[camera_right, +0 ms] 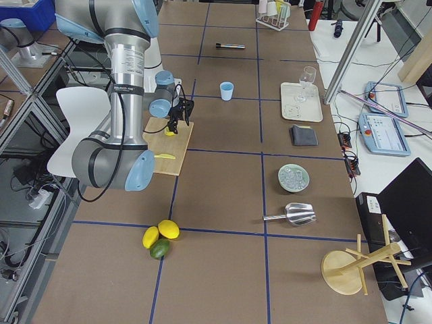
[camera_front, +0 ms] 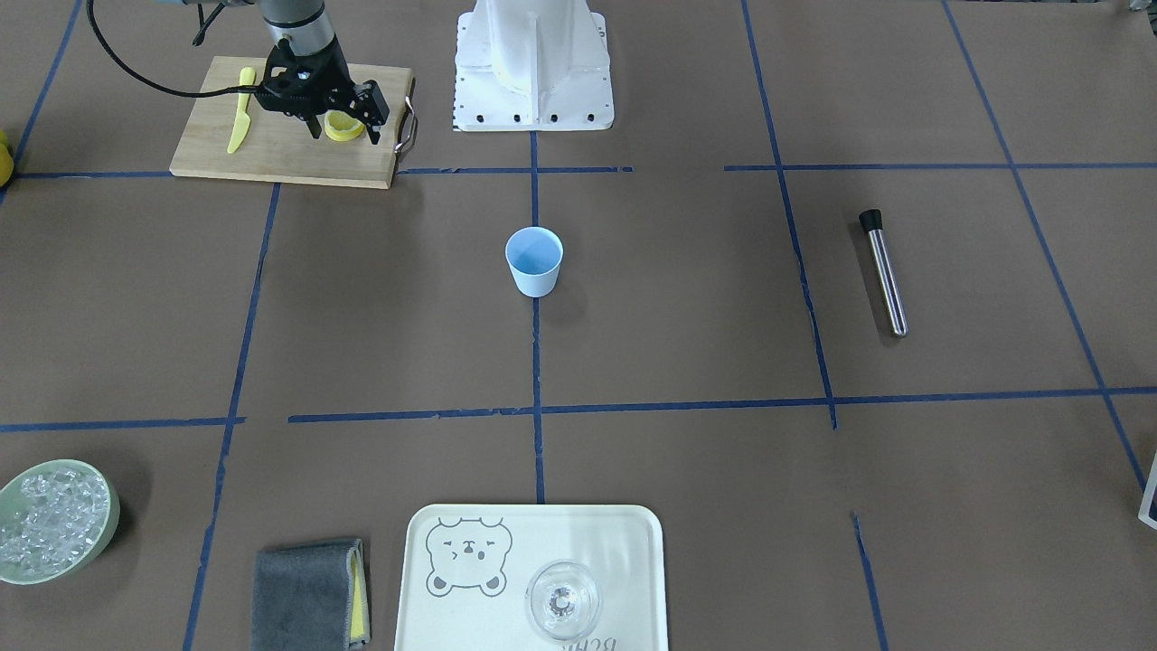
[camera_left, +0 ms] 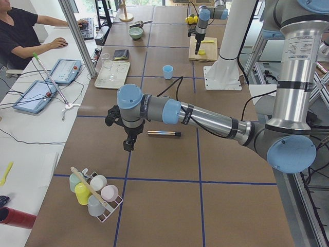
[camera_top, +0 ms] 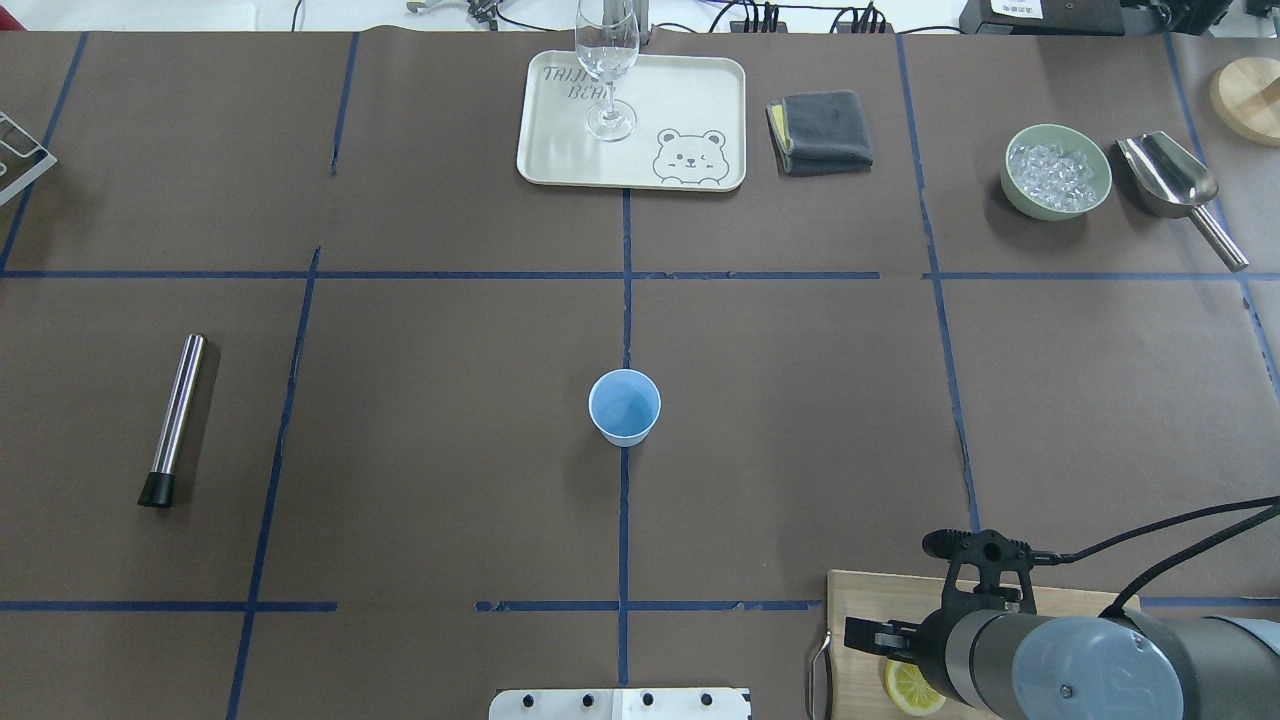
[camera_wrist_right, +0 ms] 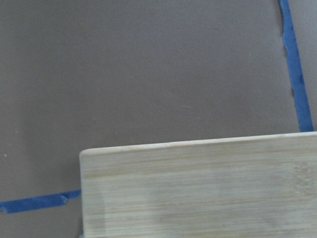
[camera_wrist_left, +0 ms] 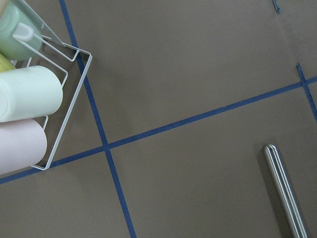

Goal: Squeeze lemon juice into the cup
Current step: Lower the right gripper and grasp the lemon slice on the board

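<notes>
Lemon: the slice lies on the cutting board, between the two fingers of the right gripper. The fingers are spread, one on each side of the rind, and not clamped as far as the front view shows. Whether either pad touches the rind cannot be told, nor whether this is one slice or a small stack.

Cup: upright and open-mouthed, well apart from the fingers, out at the table centre. Yellow knife: on the board, beyond the finger farther from the cup.

Step judged: the grasp, before the carry.

Notes for doing it well:
- Centre the slice between the pads so that both meet the rind together.
- Keep the tips low enough to catch the thin edge, but off the board.
- Close lightly for the lift and save the hard squeeze for above the cup mouth.
- Risk: the thin slice may fold or tilt out of the pads.

Left gripper: hangs over bare table beside a metal rod, far from the lemon. Whether its fingers are spread or closed cannot be told.
</notes>
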Tool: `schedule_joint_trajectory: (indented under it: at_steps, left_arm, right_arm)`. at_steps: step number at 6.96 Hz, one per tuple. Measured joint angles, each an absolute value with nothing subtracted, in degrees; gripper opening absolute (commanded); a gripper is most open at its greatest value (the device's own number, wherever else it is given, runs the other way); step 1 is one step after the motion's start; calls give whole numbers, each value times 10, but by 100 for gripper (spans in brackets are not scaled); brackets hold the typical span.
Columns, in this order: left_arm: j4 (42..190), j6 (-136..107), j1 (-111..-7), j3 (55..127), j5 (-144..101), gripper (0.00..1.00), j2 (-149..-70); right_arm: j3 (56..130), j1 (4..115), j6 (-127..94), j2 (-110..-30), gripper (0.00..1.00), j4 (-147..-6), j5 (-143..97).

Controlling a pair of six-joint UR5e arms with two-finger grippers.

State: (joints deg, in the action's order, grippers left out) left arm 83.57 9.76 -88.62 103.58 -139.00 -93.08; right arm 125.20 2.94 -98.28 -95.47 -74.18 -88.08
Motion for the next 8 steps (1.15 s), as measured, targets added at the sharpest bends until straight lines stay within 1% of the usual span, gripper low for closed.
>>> schedule_joint_trajectory:
  at_steps: [2,5,6,8]
  left_arm:
    - [834,98,-887,1040,-1392,100,-931]
    - [830,96,-887,1048,-1392,100,-931]
    - [830,96,-887,1050,-1392,100,-931]
    - [830,96,-887,1051,-1392,100,-930]
  right_arm:
    - [1254,16,-987,-965,100,-742,-881]
    - [1255,-2,-991,-974,96,-741,-880]
    - [1255,-7,-992,-974,92,-741,-879]
    - [1255,-12,-997,-973,68,-740,-878]
